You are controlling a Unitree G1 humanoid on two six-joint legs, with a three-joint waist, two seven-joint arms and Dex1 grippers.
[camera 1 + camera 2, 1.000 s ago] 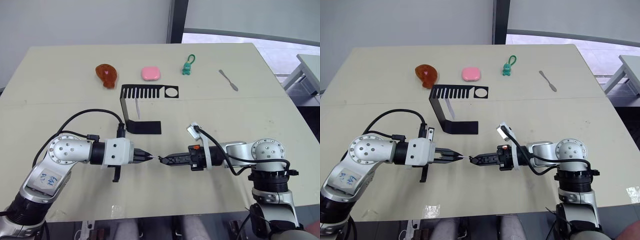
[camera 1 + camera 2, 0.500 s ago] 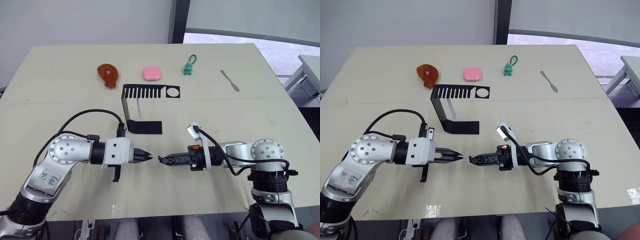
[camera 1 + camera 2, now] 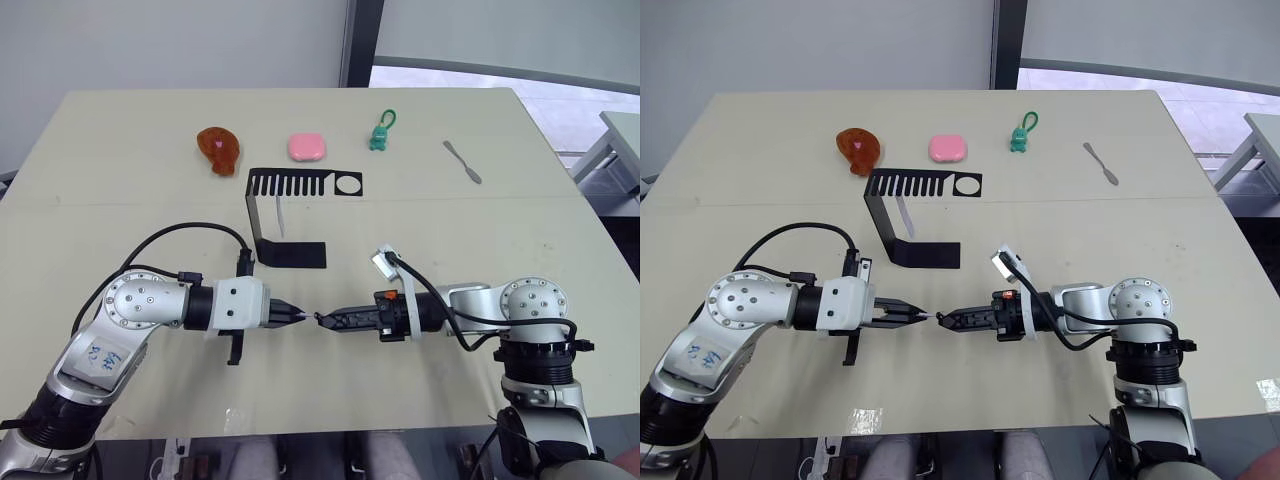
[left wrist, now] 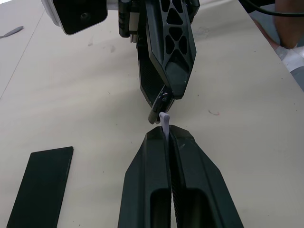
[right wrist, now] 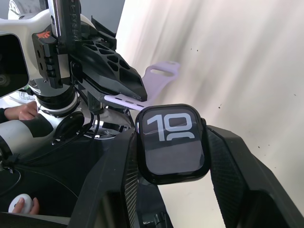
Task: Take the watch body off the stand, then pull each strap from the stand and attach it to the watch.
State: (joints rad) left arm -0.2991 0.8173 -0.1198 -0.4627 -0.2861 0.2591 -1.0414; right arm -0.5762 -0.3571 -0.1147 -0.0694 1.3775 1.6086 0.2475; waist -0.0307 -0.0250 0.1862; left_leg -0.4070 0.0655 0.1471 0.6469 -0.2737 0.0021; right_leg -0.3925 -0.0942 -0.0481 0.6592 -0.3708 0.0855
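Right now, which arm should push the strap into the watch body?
Left, probably. The left gripper is shut on the strap, its free end at the watch body, which the right gripper clamps and can just brace.

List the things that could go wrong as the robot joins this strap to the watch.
1. The left gripper pinches the strap near one thin end, so it may bend or slip instead of seating.
2. The right gripper clamps the watch body by its edges, so a push could twist it loose.
3. The second strap hangs on the stand.
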